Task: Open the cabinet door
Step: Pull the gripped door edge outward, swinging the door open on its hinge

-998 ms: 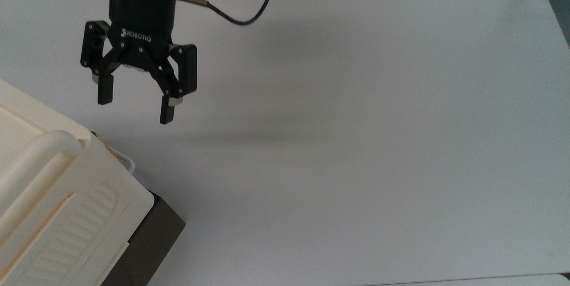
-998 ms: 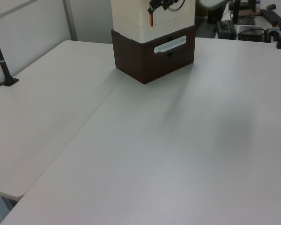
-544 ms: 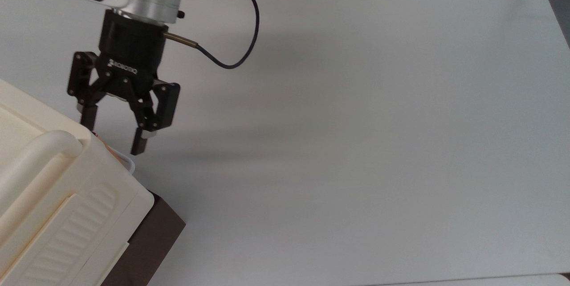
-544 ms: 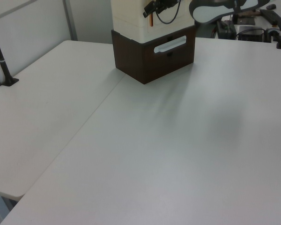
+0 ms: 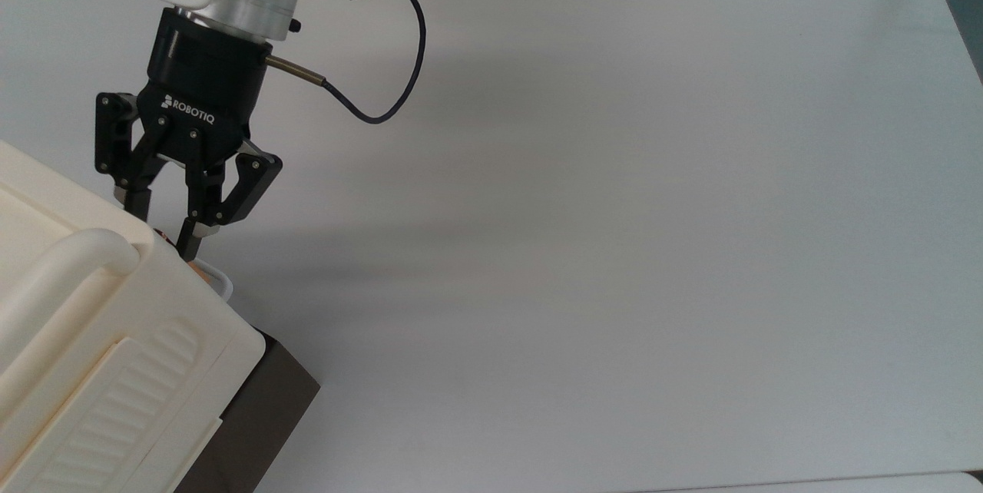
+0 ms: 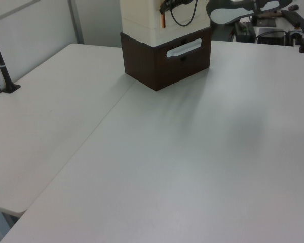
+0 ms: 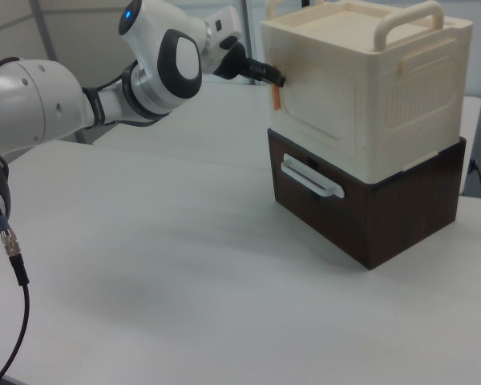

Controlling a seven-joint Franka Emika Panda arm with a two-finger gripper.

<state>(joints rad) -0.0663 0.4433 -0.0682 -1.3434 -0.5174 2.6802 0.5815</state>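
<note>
White table (image 5: pixel 614 247), cream cabinet (image 7: pixel 401 96) on brown base (image 7: pixel 369 208), gripper (image 5: pixel 163 236) fingers narrowly parted at cabinet door (image 7: pixel 321 104) edge, grasp unclear.

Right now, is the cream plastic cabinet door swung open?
No: in the right view the flat cream plastic cabinet door lies flush with the boxy cream cabinet, the black pincer at its copper-brown fitting.

Place: a robotics lab or test room.
Work surface: wide white tables (image 6: pixel 157 167) pushed together, bare like a test bench.
Robot: a white Franka arm (image 7: pixel 56 104) mounted at the bench, cable (image 5: pixel 384 86) trailing.
Camera rig: black clamp posts (image 6: pixel 2 61) on table edges.
Background: partition wall panels (image 6: pixel 30 25) and a desk with equipment (image 6: pixel 273 20).
</note>
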